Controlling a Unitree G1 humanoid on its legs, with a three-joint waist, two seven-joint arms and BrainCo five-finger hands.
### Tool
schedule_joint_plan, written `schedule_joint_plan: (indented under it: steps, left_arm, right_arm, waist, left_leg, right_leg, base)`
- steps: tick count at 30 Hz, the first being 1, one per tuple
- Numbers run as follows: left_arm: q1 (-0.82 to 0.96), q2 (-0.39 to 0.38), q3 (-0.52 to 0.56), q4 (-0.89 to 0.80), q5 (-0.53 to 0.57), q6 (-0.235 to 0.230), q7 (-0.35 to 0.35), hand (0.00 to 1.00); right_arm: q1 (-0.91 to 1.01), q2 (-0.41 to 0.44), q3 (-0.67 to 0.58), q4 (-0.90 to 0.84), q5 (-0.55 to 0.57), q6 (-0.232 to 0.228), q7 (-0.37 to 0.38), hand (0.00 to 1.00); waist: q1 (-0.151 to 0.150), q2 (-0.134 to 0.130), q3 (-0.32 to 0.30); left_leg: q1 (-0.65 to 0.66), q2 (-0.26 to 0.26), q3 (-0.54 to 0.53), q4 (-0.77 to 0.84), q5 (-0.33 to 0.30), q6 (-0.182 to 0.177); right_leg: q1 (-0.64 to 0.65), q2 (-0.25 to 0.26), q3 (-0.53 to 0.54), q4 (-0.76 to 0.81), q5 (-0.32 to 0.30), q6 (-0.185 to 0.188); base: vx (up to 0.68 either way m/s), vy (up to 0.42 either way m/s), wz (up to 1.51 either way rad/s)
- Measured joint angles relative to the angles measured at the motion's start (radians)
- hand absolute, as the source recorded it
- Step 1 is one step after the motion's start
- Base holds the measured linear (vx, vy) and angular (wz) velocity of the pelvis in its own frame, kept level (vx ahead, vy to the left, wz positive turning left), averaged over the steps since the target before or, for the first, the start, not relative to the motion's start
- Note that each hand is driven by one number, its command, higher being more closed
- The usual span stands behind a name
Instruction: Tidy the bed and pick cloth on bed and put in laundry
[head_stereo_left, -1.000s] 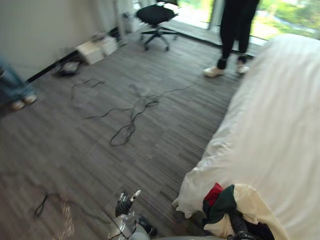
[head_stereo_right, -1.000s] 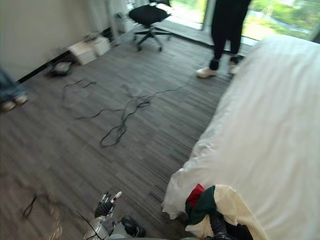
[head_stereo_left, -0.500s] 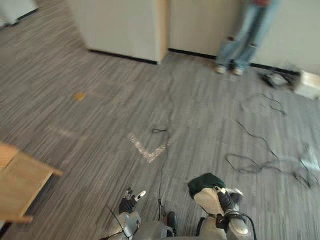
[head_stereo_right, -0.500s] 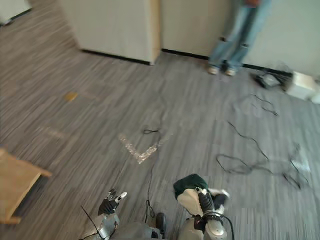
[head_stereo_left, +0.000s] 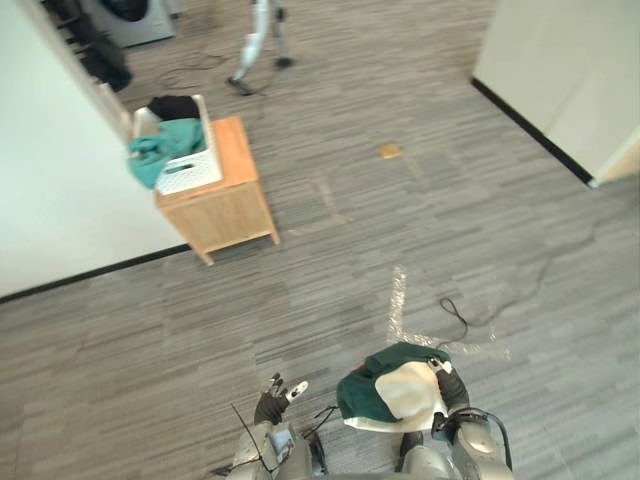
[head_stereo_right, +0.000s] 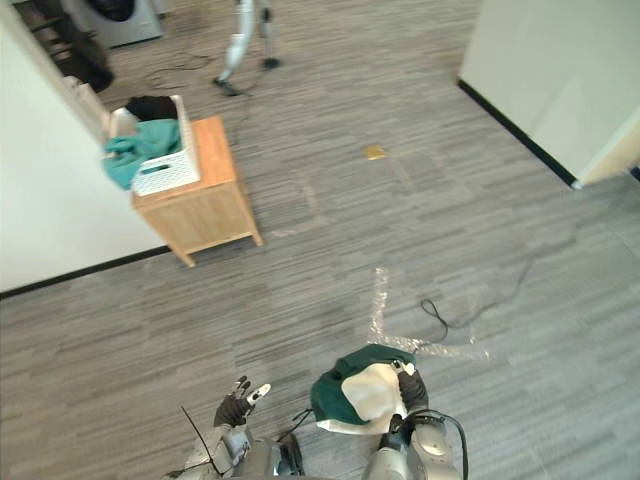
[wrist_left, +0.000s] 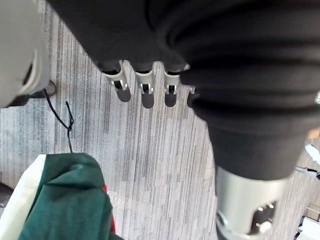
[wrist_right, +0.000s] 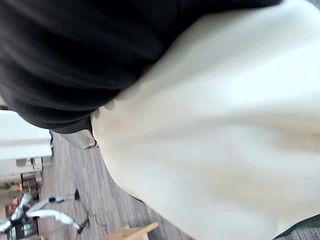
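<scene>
Against the white wall on the left stands a low wooden counter (head_stereo_left: 238, 205) carrying a white laundry basket (head_stereo_left: 190, 173). A teal garment (head_stereo_left: 163, 150) spills over the basket's near rim and a black one (head_stereo_left: 176, 105) lies at its far end. Behind them, past the wall's corner, a washing machine (head_stereo_left: 128, 14) shows.

Low in the head views the left hand (head_stereo_left: 272, 400) hangs over the grey plank floor (head_stereo_left: 300, 290) with its fingers (wrist_left: 144, 91) straight and nothing in them.

Just to its right is the cloth (head_stereo_left: 392, 392), a bundle of dark green and cream (a sliver of red shows in the left wrist view). It is off the floor and well apart from the basket, bunched in front of the robot. The right hand (head_stereo_left: 447, 386) grips it, fingers curled over the bundle's right edge.

Farther out on the floor lie a pale tape mark (head_stereo_left: 397, 303) and a small yellow scrap (head_stereo_left: 389, 151). A light wall (head_stereo_left: 560, 70) with dark skirting closes the right side.
</scene>
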Motion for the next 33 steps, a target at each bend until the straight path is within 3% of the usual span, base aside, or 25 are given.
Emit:
schedule_joint_plan:
  steps: [2,3,5,8,10,12,13,15,17,18,19,21,22,23,24,26,27,29,31,32,33]
  left_arm:
    - [0.016,0.003,-0.001,-0.027,0.000,0.000,-0.001,0.00]
    - [0.019,0.005,-0.003,-0.028,0.000,0.000,-0.001,0.00]
    - [0.015,0.016,-0.018,-0.030,0.003,0.001,-0.005,0.00]
    - [0.027,0.027,-0.030,-0.031,0.003,0.007,-0.007,0.00]
    - [0.029,0.049,-0.043,-0.032,0.005,0.009,-0.015,0.00]
    - [0.025,0.066,-0.043,-0.032,0.011,0.011,-0.014,0.00]
    - [0.015,0.074,-0.043,-0.031,0.025,0.017,-0.014,0.00]
    - [0.009,0.074,-0.043,-0.031,0.032,0.020,-0.014,0.00]
    - [0.010,0.073,-0.042,-0.030,0.043,0.022,-0.013,0.00]
    - [0.005,0.074,-0.039,-0.028,0.048,0.023,-0.012,0.00]
    - [-0.003,0.075,-0.039,-0.021,0.062,0.023,-0.012,0.00]
    - [-0.007,0.084,-0.039,-0.014,0.080,0.023,-0.010,0.00]
    - [-0.007,0.090,-0.039,-0.010,0.081,0.024,-0.009,0.00]
    - [-0.008,0.107,-0.038,0.000,0.082,0.024,-0.003,0.00]
    - [-0.022,0.116,-0.036,0.027,0.089,0.025,0.005,0.00]
    - [-0.038,0.076,-0.040,0.041,0.102,0.024,0.003,0.00]
    - [-0.047,0.055,-0.038,0.040,0.102,0.022,0.003,0.00]
    - [-0.042,0.043,-0.033,0.042,0.102,0.022,0.001,0.00]
    - [-0.012,0.029,-0.005,0.041,0.101,0.022,0.002,0.00]
    - [0.009,0.030,0.001,0.041,0.098,0.024,0.002,0.00]
    - [0.022,0.028,0.006,0.027,0.091,0.020,0.002,0.00]
  right_arm:
    - [-0.001,0.003,-0.013,0.000,0.003,0.001,-0.003,1.00]
    - [0.001,0.014,-0.022,0.000,0.008,0.001,-0.003,1.00]
    - [0.000,0.029,-0.041,0.000,0.011,0.002,-0.009,1.00]
    - [0.000,0.042,-0.039,0.000,0.012,0.003,-0.022,1.00]
    - [0.006,0.072,-0.032,0.000,0.013,0.003,-0.022,1.00]
    - [0.021,0.082,-0.027,-0.001,0.013,0.002,-0.021,1.00]
    - [0.033,0.086,-0.030,-0.016,0.020,0.002,-0.024,1.00]
    - [0.037,0.086,-0.031,-0.033,0.030,0.002,-0.027,1.00]
    - [0.038,0.086,-0.032,-0.055,0.033,-0.001,-0.030,1.00]
    - [0.024,0.089,-0.032,-0.057,0.033,-0.001,-0.034,1.00]
    - [0.021,0.096,-0.033,-0.071,0.033,-0.001,-0.039,1.00]
    - [0.029,0.115,-0.033,-0.090,0.033,-0.002,-0.041,1.00]
    - [0.032,0.121,-0.033,-0.090,0.033,-0.002,-0.041,1.00]
    - [0.041,0.137,-0.032,-0.091,0.033,-0.002,-0.041,1.00]
    - [0.059,0.132,-0.033,-0.090,0.032,-0.001,-0.042,1.00]
    - [0.061,0.098,-0.045,-0.108,0.032,-0.001,-0.044,1.00]
    - [0.061,0.083,-0.051,-0.112,0.031,-0.001,-0.044,1.00]
    - [0.057,0.080,-0.049,-0.117,0.028,-0.001,-0.042,1.00]
    - [0.057,0.073,-0.006,-0.116,0.024,-0.002,-0.041,1.00]
    - [0.055,0.065,0.036,-0.117,0.016,-0.002,-0.038,1.00]
    - [0.048,0.065,0.057,-0.121,0.008,-0.004,-0.037,1.00]
  waist:
    - [-0.001,-0.011,-0.005]
    - [-0.004,-0.025,-0.003]
    - [-0.006,-0.030,-0.001]
    - [-0.027,-0.037,0.002]
    - [-0.033,-0.053,0.013]
    - [-0.047,-0.070,0.011]
    - [-0.065,-0.078,0.012]
    - [-0.073,-0.077,0.013]
    - [-0.079,-0.069,0.015]
    - [-0.079,-0.059,0.018]
    - [-0.079,-0.054,0.019]
    - [-0.077,-0.062,0.017]
    - [-0.077,-0.070,0.016]
    - [-0.076,-0.095,0.013]
    - [-0.079,-0.093,0.016]
    - [-0.090,-0.015,0.009]
    - [-0.092,0.007,0.007]
    - [-0.089,0.002,0.006]
    - [-0.073,0.006,0.008]
    - [-0.072,0.017,0.014]
    - [-0.064,0.018,0.025]
  left_leg:
    - [0.043,-0.060,-0.027,-0.114,0.055,0.039]
    - [0.059,-0.085,-0.034,-0.158,0.075,0.050]
    - [0.072,-0.102,-0.053,-0.185,0.078,0.054]
    - [0.131,-0.094,-0.051,-0.202,0.060,0.069]
    - [0.197,-0.090,-0.055,-0.201,0.030,0.082]
    - [0.210,-0.083,-0.082,-0.201,0.022,0.086]
    - [0.204,-0.079,-0.127,-0.203,0.022,0.086]
    - [0.201,-0.078,-0.157,-0.199,0.023,0.085]
    - [0.202,-0.067,-0.181,-0.197,0.017,0.064]
    - [0.202,-0.050,-0.185,-0.197,0.010,0.038]
    - [0.206,-0.027,-0.184,-0.197,0.002,0.009]
    - [0.228,0.003,-0.172,-0.195,-0.019,-0.037]
    - [0.242,0.012,-0.165,-0.193,-0.029,-0.055]
    - [0.277,0.028,-0.156,-0.189,-0.054,-0.095]
    - [0.313,0.065,-0.150,-0.193,-0.072,-0.140]
    - [0.331,0.154,-0.127,-0.220,-0.048,-0.192]
    - [0.356,0.178,-0.094,-0.245,0.001,-0.214]
    - [0.346,0.209,-0.082,-0.154,0.040,-0.217]
    - [0.253,0.285,-0.089,0.138,0.071,-0.199]
    - [0.178,0.340,-0.116,0.348,0.173,-0.093]
    - [0.113,0.353,-0.167,0.506,0.167,-0.077]
  right_leg:
    - [0.023,-0.023,-0.032,-0.039,0.015,0.020]
    - [0.031,-0.037,-0.048,-0.046,0.016,0.022]
    - [0.020,-0.061,-0.053,-0.001,0.011,0.027]
    - [-0.083,-0.108,-0.001,0.307,0.016,0.027]
    - [-0.198,-0.139,0.109,0.587,0.090,0.049]
    - [-0.246,-0.146,0.121,0.705,0.014,0.069]
    - [-0.262,-0.146,0.081,0.714,-0.065,0.066]
    - [-0.252,-0.144,0.034,0.637,-0.112,0.062]
    - [-0.229,-0.121,0.000,0.439,-0.121,0.043]
    - [-0.224,-0.092,0.005,0.295,-0.108,0.035]
    - [-0.219,-0.067,0.010,0.155,-0.054,0.022]
    - [-0.218,-0.055,0.020,0.009,0.038,0.006]
    - [-0.217,-0.058,0.020,-0.015,0.053,0.002]
    - [-0.201,-0.068,0.019,-0.032,0.060,-0.003]
    - [-0.201,-0.056,-0.016,0.031,0.144,0.000]
    - [-0.236,0.016,-0.038,0.126,0.042,-0.027]
    - [-0.260,0.038,-0.036,0.178,0.005,-0.055]
    - [-0.260,0.076,-0.023,0.219,-0.044,-0.071]
    - [-0.213,0.136,0.007,0.188,-0.067,-0.095]
    - [-0.155,0.176,0.033,0.133,-0.077,-0.111]
    - [-0.110,0.205,0.062,0.090,-0.077,-0.125]
  base:
    - [0.15,0.048,0.45]
    - [0.17,0.085,0.51]
    - [0.16,0.161,0.27]
    - [0.13,0.197,0.10]
    - [0.11,0.122,0.01]
    - [0.13,0.041,0.46]
    - [0.16,-0.016,0.83]
    - [0.14,-0.049,0.70]
    - [0.16,-0.108,0.39]
    - [0.20,-0.213,0.11]
    - [0.21,-0.242,0.06]
    - [0.20,-0.265,-0.10]
    - [0.29,-0.387,-0.24]
    - [0.30,-0.455,-0.20]
    - [0.28,-0.453,-0.15]
    - [0.29,-0.365,-0.18]
    - [0.40,-0.373,-0.32]
    - [0.37,-0.373,-0.46]
    - [0.30,-0.299,-0.77]
    - [0.33,-0.216,-0.85]
    - [0.37,-0.146,-1.04]
